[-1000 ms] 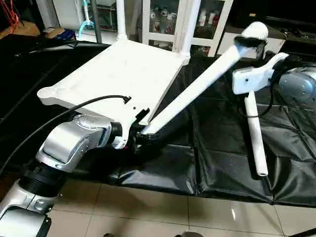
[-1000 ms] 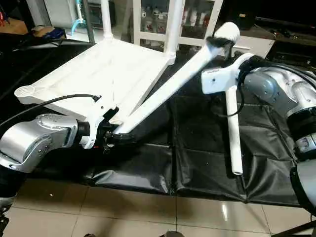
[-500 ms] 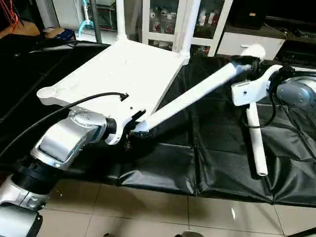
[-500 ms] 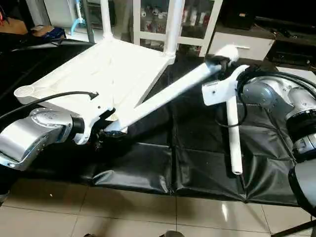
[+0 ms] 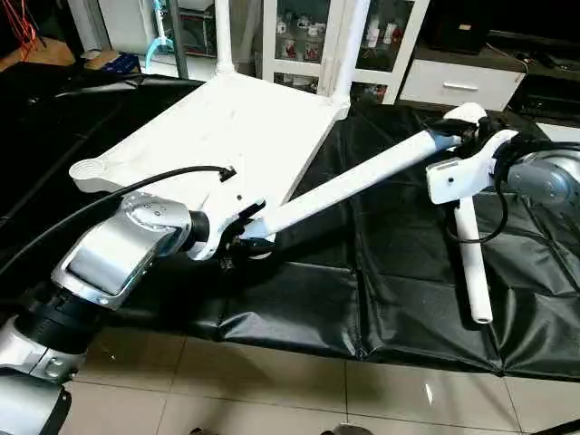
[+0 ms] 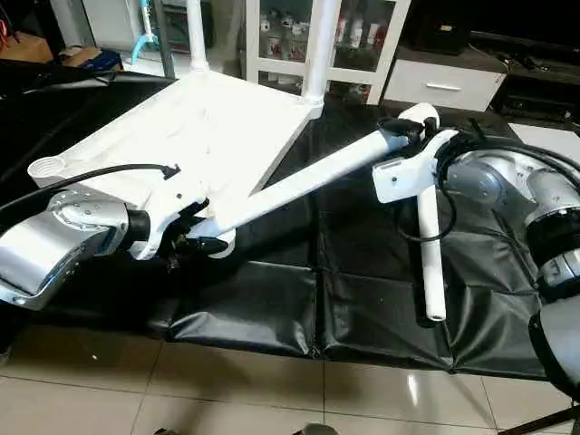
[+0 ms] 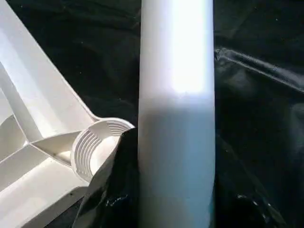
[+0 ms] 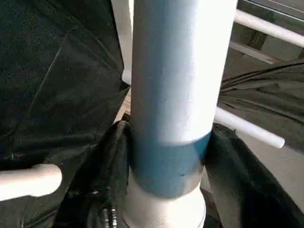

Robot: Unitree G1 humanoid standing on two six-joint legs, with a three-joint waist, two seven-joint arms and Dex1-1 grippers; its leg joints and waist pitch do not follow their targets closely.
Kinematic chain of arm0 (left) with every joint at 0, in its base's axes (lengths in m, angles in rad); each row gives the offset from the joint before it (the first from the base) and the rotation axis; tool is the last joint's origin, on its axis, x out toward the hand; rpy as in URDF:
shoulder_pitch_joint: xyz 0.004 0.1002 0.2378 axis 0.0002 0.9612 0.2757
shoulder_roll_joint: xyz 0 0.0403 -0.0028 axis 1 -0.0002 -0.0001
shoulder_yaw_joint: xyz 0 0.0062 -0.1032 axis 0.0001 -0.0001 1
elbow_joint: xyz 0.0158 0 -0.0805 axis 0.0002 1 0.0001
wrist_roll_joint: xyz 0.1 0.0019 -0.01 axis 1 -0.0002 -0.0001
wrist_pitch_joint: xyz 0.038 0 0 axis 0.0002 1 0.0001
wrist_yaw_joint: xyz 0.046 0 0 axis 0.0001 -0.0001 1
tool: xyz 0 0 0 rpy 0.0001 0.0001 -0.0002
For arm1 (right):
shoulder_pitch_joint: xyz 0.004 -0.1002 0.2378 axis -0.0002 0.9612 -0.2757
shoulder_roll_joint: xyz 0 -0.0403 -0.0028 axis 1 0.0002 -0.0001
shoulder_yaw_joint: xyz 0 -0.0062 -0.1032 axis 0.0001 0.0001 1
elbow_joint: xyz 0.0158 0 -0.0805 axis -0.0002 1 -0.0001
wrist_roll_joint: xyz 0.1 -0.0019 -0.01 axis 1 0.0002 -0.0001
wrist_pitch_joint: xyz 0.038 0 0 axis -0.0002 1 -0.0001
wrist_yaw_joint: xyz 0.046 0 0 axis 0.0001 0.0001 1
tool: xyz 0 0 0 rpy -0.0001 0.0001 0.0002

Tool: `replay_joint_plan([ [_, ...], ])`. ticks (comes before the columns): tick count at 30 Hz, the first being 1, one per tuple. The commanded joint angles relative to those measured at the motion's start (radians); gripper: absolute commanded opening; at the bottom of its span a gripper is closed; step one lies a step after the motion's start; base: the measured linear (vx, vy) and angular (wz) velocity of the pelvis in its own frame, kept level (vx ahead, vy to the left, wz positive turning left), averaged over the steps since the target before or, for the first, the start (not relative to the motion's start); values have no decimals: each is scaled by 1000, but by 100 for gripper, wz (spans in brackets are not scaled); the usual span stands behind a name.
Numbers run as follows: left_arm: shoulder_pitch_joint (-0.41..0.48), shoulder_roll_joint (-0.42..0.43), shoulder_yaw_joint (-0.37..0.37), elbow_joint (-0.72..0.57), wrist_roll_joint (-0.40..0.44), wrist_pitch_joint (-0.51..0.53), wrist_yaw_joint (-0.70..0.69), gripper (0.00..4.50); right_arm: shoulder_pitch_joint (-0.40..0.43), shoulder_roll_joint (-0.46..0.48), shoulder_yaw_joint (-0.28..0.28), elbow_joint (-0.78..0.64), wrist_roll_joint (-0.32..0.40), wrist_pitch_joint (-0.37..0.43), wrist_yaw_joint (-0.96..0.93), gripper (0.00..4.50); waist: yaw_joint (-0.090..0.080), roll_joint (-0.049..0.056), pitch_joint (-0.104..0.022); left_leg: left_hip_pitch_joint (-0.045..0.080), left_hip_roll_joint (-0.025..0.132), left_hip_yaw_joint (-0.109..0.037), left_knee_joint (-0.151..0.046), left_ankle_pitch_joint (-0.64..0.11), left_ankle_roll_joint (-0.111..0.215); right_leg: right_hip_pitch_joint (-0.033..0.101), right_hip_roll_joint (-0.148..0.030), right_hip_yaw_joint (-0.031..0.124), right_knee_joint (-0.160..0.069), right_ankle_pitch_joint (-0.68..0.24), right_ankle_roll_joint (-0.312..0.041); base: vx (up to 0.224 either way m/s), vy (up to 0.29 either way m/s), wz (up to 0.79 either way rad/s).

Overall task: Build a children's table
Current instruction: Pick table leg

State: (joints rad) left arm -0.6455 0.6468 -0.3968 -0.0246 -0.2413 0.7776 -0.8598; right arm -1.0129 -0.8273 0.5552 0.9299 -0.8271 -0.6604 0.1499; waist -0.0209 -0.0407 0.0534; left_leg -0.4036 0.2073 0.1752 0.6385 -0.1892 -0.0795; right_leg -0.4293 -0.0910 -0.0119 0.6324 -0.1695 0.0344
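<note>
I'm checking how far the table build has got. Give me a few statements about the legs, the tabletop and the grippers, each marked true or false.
1. Two legs already stand in the tabletop's far corners. True.
2. The left gripper holds one end of a slanting leg. True.
3. That leg is already seated in the near corner socket. False: its end is beside the socket, which is empty.
4. The right gripper hangs clear of the slanting leg. False: its fingers are around the leg's upper end.
5. A spare leg lies on the black mat. True.
6. The tabletop lies with its smooth side up. False: the ribbed underside faces up.
</note>
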Motion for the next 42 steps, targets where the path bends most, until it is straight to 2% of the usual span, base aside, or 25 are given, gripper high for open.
replay_joint_plan([
  [1, -45, -9, 30, -44, -14, -39, -12, 138, 24, 6, 1, 26, 5, -8, 13, 207, -1, -4, -77, 16, -7, 19, -58, -181, 35, 57, 3, 4, -48, -85, -255, 0, 0, 0],
  [2, -45, -10, 30, -42, -12, -41, -14, 138, 26, 10, -8, 29, 21, -12, 19, 249, -1, -4, -77, 17, -7, 19, -58, -186, 37, 56, 3, 4, -48, -91, -254, 0, 0, 0],
  [5, -47, -13, 31, -35, -3, -49, -16, 138, 30, 14, -34, 32, 61, -29, 36, 267, -1, -3, -77, 17, -6, 18, -59, -197, 40, 55, 2, 4, -49, -99, -255, 0, 0, 0],
  [10, -47, -16, 34, -31, 7, -55, -21, 138, 30, 13, -32, 37, 56, -31, 35, 298, -1, -3, -78, 16, -7, 18, -58, -176, 43, 57, 4, 4, -47, -73, -261, 0, 0, 0],
  [13, -48, -17, 32, -34, 12, -61, -24, 138, 28, 11, -23, 43, 44, -27, 32, 334, -1, -3, -78, 16, -7, 18, -58, -185, 43, 57, 3, 3, -48, -84, -261, 0, 0, 0],
  [16, -46, -17, 29, -42, 15, -65, -29, 138, 22, 10, -8, 50, 25, -14, 25, 351, -1, -4, -77, 15, -7, 18, -58, -186, 40, 57, 3, 3, -48, -91, -259, 0, 0, 0],
  [17, -46, -15, 28, -44, 16, -64, -30, 138, 19, 8, -1, 50, 13, -9, 16, 359, -2, -7, -77, 15, -7, 18, -58, -187, 40, 57, 3, 3, -49, -96, -257, 0, 0, 0],
  [21, -45, -11, 25, -47, 23, -71, -35, 138, 13, 9, 6, 63, -17, 16, 11, 402, -1, -5, -77, 16, -7, 18, -58, -188, 38, 57, 3, 3, -49, -99, -255, 0, 0, 0],
  [24, -44, -9, 27, -51, 23, -72, -39, 138, 8, 10, 9, 74, -26, 28, 8, 411, -1, -5, -77, 16, -7, 18, -58, -186, 38, 56, 3, 3, -49, -97, -256, 0, 0, 0],
  [28, -43, -12, 30, -58, 29, -70, -44, 138, 1, 14, 10, 82, -25, 30, 14, 411, -1, -5, -78, 15, -7, 18, -57, -177, 42, 58, 3, 4, -46, -79, -259, 0, 0, 0],
  [42, -50, -21, 43, -56, 27, -69, -52, 138, 1, 20, -2, 100, 6, 8, 40, 288, -2, -5, -78, 16, -6, 18, -57, -187, 43, 57, 3, 3, -47, -92, -260, 0, 0, 0],
])
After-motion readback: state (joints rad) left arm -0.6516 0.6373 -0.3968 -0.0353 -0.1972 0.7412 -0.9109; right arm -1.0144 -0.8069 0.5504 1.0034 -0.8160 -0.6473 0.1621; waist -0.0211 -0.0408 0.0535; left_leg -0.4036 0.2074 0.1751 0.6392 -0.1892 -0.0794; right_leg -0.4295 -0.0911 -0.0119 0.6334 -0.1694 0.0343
